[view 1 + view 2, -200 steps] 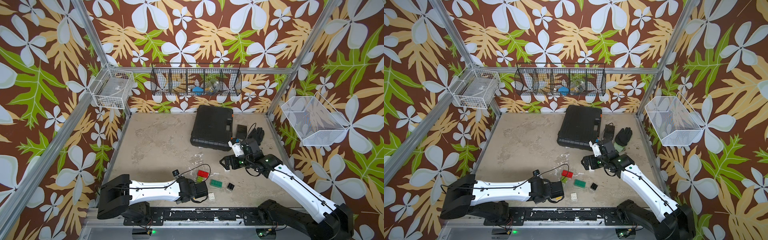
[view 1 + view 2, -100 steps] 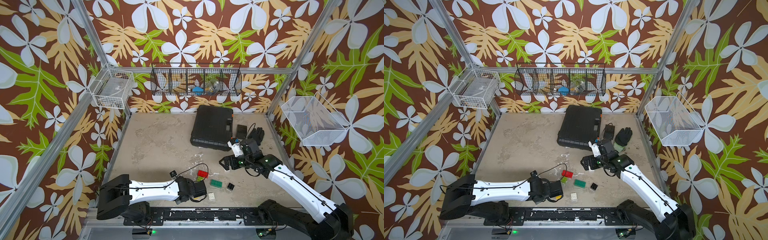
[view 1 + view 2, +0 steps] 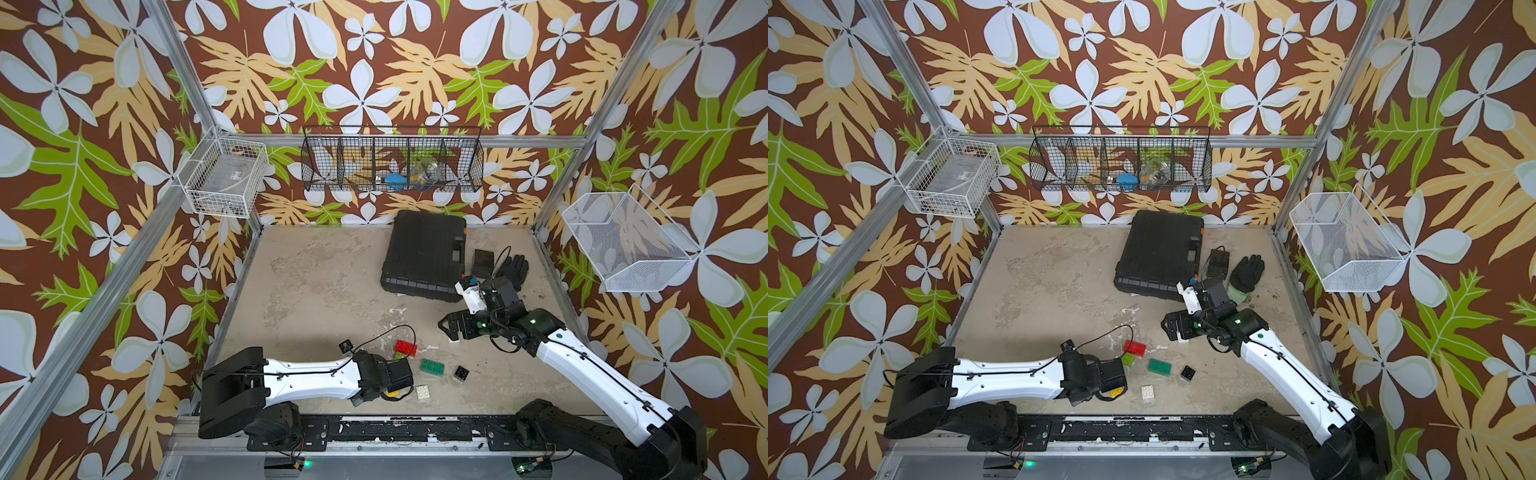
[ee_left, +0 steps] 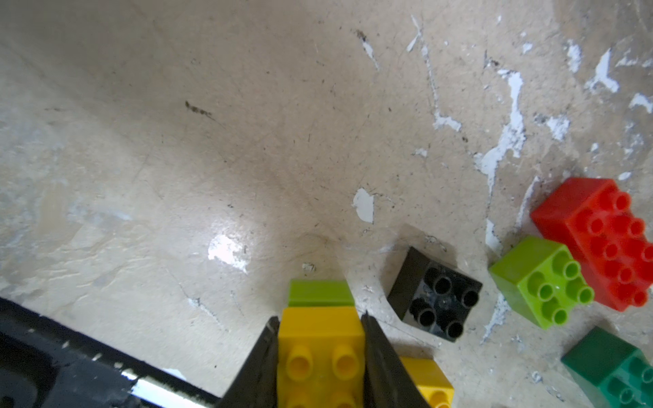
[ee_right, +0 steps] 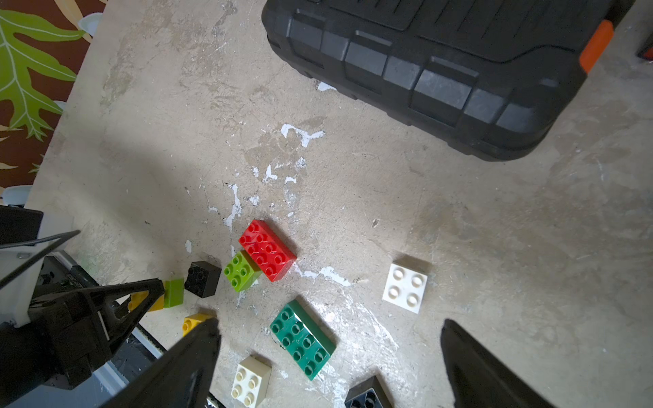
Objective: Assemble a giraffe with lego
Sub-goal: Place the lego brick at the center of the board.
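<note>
My left gripper (image 4: 319, 325) is shut on a yellow brick (image 4: 319, 353) with a lime green brick (image 4: 321, 293) joined to its far end. It is low over the table's front edge (image 3: 392, 384). Loose lego lies beside it: a red brick (image 3: 406, 347), a lime green one (image 3: 400, 356), a dark green one (image 3: 432, 367), a black one (image 3: 461, 372), a cream one (image 3: 423, 392) and a second yellow one (image 4: 429, 383). My right gripper (image 5: 328, 325) is open above the table (image 3: 451, 328), with a white brick (image 5: 405, 288) lying below it. No giraffe is in view.
A black case (image 3: 424, 253) lies at the back right. A small black box (image 3: 483, 262) and a black glove (image 3: 513, 268) are beside it. Wire baskets hang on the back wall (image 3: 392, 160), the left frame (image 3: 224, 183) and the right wall (image 3: 623, 241).
My left gripper has edged slightly to the left with its two-brick stack. The right arm has not moved.
</note>
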Motion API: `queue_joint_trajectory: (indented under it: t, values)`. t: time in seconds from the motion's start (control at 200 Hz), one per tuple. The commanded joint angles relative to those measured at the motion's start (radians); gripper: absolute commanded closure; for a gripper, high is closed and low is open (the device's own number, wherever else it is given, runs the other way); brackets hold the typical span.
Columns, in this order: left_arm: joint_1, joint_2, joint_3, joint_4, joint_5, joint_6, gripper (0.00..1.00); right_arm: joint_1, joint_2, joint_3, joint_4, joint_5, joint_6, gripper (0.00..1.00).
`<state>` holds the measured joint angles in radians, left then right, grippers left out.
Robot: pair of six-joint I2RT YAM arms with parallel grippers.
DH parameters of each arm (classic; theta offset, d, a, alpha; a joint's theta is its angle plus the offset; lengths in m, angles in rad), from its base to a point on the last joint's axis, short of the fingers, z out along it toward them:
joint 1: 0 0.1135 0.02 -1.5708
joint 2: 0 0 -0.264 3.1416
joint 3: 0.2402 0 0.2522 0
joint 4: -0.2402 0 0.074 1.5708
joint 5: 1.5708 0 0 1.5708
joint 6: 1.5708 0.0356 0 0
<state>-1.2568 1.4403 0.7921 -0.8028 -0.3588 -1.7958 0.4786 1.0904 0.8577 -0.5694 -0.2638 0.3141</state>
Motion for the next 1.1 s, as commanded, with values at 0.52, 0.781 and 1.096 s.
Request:
queue_joint_trajectory:
  t: [0.52,0.781,1.096]
  values:
    - [-0.008,0.043,-0.021,-0.005,0.054,0.059,1.00,0.002,0.014,0.003,0.029,0.012,-0.002,0.00]
    - [-0.033,0.059,0.006,-0.039,0.061,0.030,1.00,0.002,0.016,0.000,0.032,0.014,-0.001,0.00]
    - [-0.055,0.065,0.001,-0.010,0.060,-0.037,1.00,0.006,0.025,0.014,0.016,0.024,0.002,0.00]
